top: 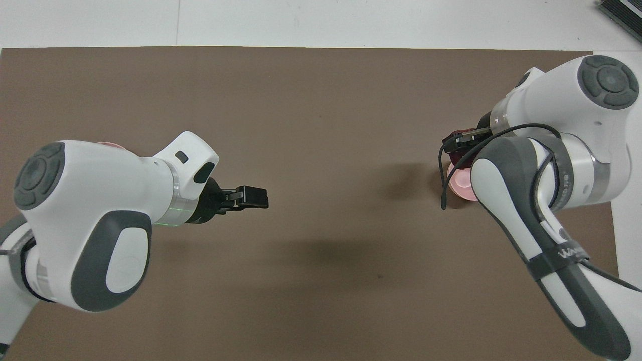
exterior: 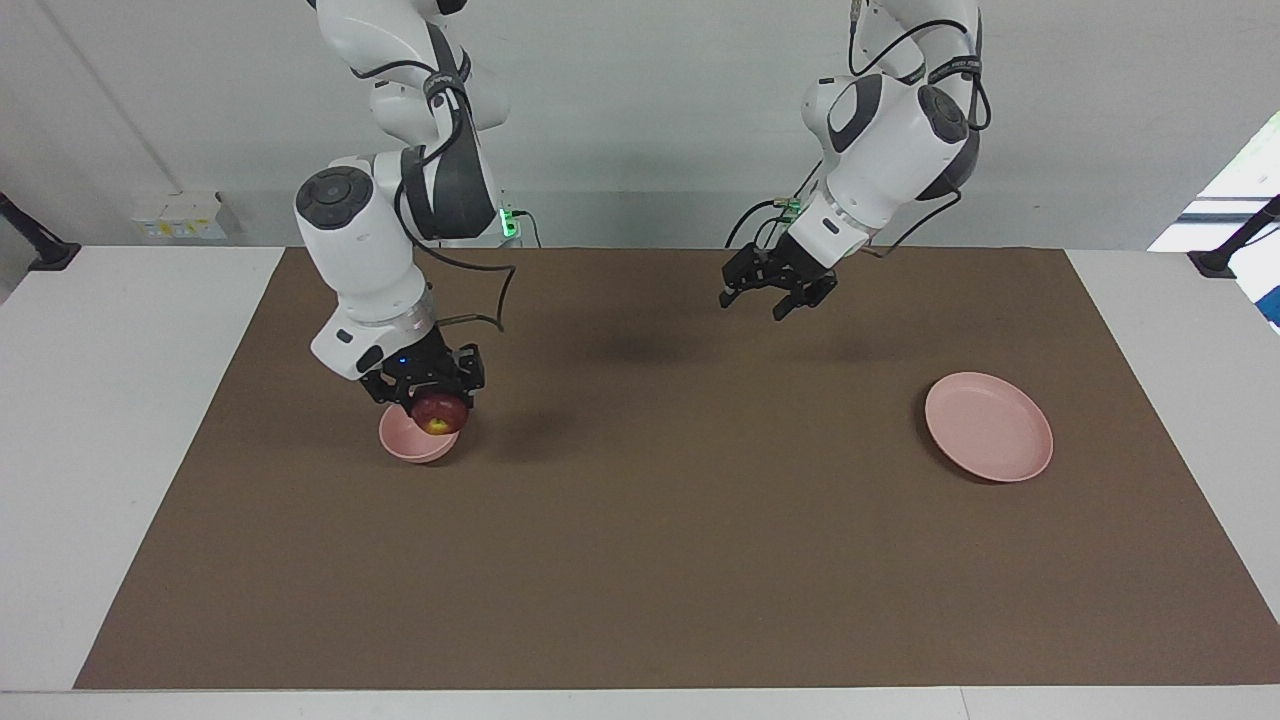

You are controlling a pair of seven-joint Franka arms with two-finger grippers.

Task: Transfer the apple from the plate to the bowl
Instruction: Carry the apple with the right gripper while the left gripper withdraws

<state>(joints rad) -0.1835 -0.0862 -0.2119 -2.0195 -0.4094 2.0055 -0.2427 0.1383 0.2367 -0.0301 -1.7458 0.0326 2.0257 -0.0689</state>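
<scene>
Right pincer [exterior: 432, 400] grips the apple [exterior: 438, 411] just over the bowl [exterior: 410, 441], largely hidden overhead by its own arm. Left pincer [exterior: 778, 297] hangs released; plate [exterior: 988, 426] barely peeks out overhead.

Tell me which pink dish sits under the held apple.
The bowl, small and deep, below the right tool holding the apple. The wider flat plate lies bare.

Right claw [top: 459, 150] holds apple [top: 455, 156] over bowl [top: 459, 183] (mostly hidden).

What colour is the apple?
Dark red with a yellowish patch: the apple, best seen in the facing view.
</scene>
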